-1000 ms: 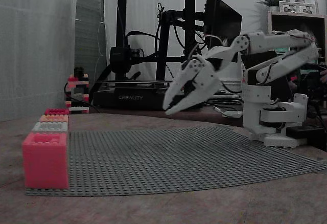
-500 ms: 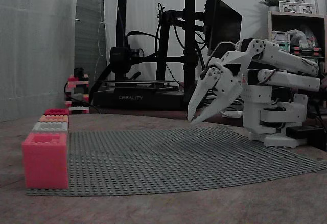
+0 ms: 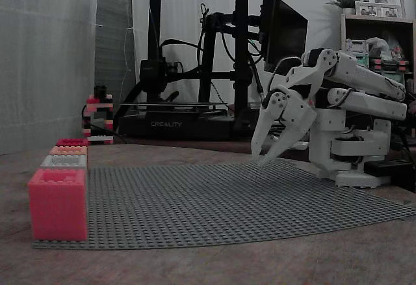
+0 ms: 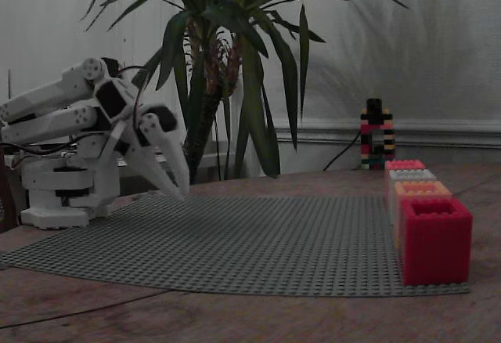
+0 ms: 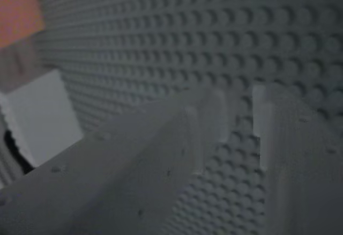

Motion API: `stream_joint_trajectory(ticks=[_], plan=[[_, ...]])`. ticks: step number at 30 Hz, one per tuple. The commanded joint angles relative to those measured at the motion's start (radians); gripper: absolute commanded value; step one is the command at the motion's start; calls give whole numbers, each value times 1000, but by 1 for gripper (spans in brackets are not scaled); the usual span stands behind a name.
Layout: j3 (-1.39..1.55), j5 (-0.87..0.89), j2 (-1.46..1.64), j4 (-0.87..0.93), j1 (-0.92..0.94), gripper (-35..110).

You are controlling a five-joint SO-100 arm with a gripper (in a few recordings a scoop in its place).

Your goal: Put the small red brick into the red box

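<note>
The small red brick is out of view. The red box [image 4: 434,237] stands at the near end of the row on the grey baseplate [image 4: 258,241]. In the other fixed view the red box [image 3: 71,142] is the far end of that row. My white gripper [image 3: 259,158] hangs low over the baseplate's edge close to the arm's base [image 3: 351,151], far from the boxes. The same gripper [image 4: 182,193] points down at the plate, and in the wrist view the gripper [image 5: 238,117] is slightly open. Between the fingers I see only studs.
In the row stand a pink-red box [image 3: 57,203], a white box [image 3: 64,161] and an orange box [image 3: 68,149]. A small brick tower [image 3: 99,119] and a black 3D printer [image 3: 195,57] stand behind the plate. A potted plant [image 4: 227,61] rises behind it.
The arm has folded back toward its base. The gripper moved right in the fixed view and dropped from mid-air to just above the baseplate's edge.
</note>
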Motion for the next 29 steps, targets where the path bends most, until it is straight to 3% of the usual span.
stream_joint_trajectory(ticks=[1, 29], plan=[[-40, 8, 2, 15, -28, 0], [-51, 25, 2, 60, -32, 0]])
